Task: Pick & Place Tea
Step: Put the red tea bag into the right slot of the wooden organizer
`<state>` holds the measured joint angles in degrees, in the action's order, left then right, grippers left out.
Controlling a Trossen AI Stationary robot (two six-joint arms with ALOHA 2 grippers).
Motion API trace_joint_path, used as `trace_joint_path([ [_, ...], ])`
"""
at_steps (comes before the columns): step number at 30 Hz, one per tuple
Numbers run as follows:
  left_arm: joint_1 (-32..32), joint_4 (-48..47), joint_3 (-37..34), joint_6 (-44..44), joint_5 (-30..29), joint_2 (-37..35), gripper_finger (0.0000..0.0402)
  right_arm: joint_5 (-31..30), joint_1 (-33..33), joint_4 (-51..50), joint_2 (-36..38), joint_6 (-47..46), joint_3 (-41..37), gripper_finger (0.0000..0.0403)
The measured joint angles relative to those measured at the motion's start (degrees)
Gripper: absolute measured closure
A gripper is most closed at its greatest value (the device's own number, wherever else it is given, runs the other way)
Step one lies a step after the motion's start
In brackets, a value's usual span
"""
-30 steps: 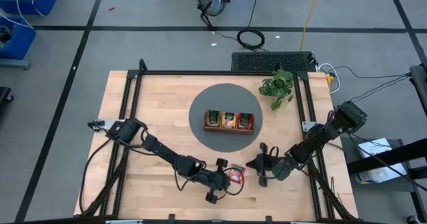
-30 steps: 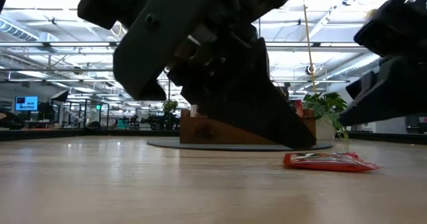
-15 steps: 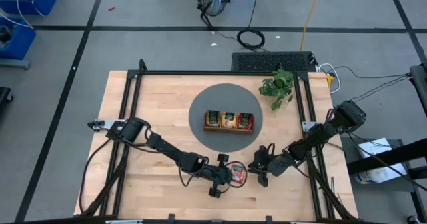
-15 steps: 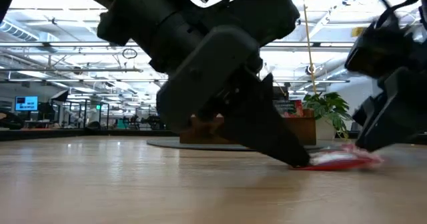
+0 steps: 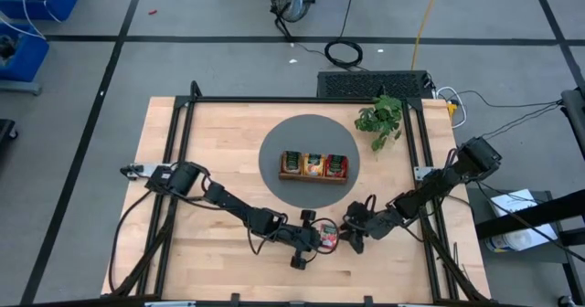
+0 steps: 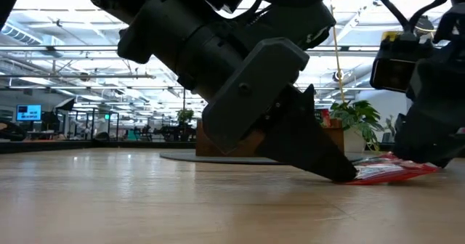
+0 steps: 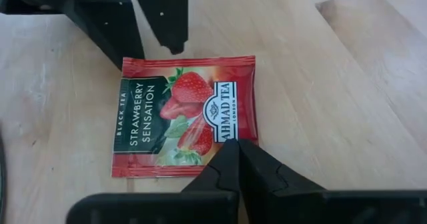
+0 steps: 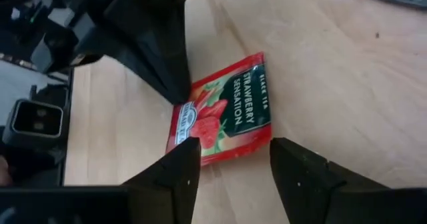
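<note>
A single red strawberry tea sachet (image 7: 188,116) lay flat on the wooden table (image 5: 219,152), near the front edge and well apart from the wooden tray (image 5: 313,166) on its dark round mat (image 5: 274,147), where other sachets stood in the compartments. The left gripper (image 7: 232,147) had its fingers pinched together to one tip, and that tip pressed on one edge of the sachet, pinning it to the wood rather than holding it. The right gripper (image 8: 230,161) faced it from the other side with its fingers partly open, one on either side of the opposite edge, and held nothing. From table height that far edge looked a little lifted off the surface. To my eye the packet was feather-light, thin and limp, with a glossy wrapper that would slide on bare wood at the slightest nudge, which would explain the pinning. The sensible place to take hold seemed the raised edge or a sealed margin, since the flat middle offered the fingers nothing to close on. A potted plant (image 5: 380,117) stood at the far corner.
</note>
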<state>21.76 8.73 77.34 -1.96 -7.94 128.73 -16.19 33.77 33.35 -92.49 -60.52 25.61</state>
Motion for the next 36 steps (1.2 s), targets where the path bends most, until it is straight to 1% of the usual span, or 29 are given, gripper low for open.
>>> trace_joint_path([
  [3,0.0,0.04,-0.02,0.12,0.02,0.02,0.039,-0.27,-0.59,-0.2,0.08,-1.47,0.02,0.0236],
  [7,0.0,0.84,-0.11,0.38,0.02,0.13,0.0397,-0.4,-1.9,-0.9,0.09,-1.74,0.07,0.0245],
  [13,-0.22,0.83,-0.13,0.35,0.37,0.15,0.0391,-0.43,-2.59,-1.79,-0.02,-1.6,0.08,0.0259],
  [16,-0.21,0.83,-0.15,0.57,0.32,0.15,0.0398,-0.45,-2.59,-1.44,-0.44,-1.47,0.11,0.0268],
  [20,-0.25,0.92,-0.15,0.55,0.33,0.18,0.0391,-0.54,-2.43,0.21,-1.58,-1.78,0.12,0.028],
  [22,-0.26,0.98,-0.19,0.59,0.31,0.2,0.0394,-0.52,-2.31,1.41,-2.05,-1.66,0.05,0.0284],
  [25,-0.28,1.02,-0.2,0.6,0.27,0.21,0.0397,0.65,-2.22,2.57,-2.17,-1.54,0.15,0.0288],
  [30,-0.56,1.03,-0.2,0.61,0.35,0.22,0.039,1.59,-1.82,2.44,-2.17,-1.61,0.15,0.0289],
  [33,-0.59,1.03,-0.2,0.65,0.37,0.22,0.0397,2.91,-1.82,0.98,-2.17,-2.99,0.11,0.0289],
  [36,-0.61,1.03,-0.2,0.66,0.36,0.22,0.0393,3.75,-1.82,-0.13,-2.19,-3.45,0.11,0.0289],
])
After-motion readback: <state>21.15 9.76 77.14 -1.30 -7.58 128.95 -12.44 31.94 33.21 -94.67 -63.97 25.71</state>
